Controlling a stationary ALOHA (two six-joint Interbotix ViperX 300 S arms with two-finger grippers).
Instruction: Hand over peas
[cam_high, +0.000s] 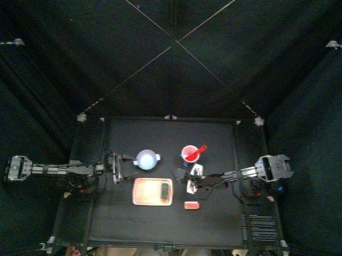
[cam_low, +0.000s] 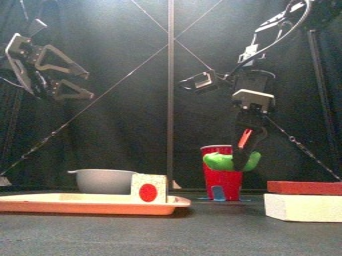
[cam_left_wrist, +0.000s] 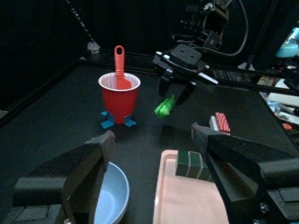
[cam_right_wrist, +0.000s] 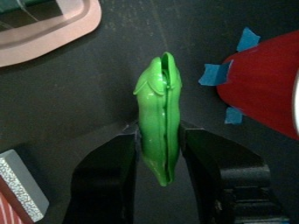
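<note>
Right pincer (cam_right_wrist: 162, 162) clenched around the green peas (cam_right_wrist: 159, 112), held above the desk (cam_left_wrist: 47, 96) at frame centre, just beside the red cup (cam_left_wrist: 118, 96). The left wrist view shows the left pincer (cam_left_wrist: 155, 171) released, over the blue bowl (cam_left_wrist: 114, 194) and pink tray (cam_left_wrist: 184, 194). No readable writing.

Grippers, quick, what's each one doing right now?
Left gripper: open, empty.
Right gripper: shut on the peas, beside the red cup.

Bright-green peas (cam_right_wrist: 159, 112), red cup (cam_left_wrist: 118, 98), pinkish-orange tray (cam_left_wrist: 184, 192), pale-blue bowl (cam_left_wrist: 114, 191).
</note>
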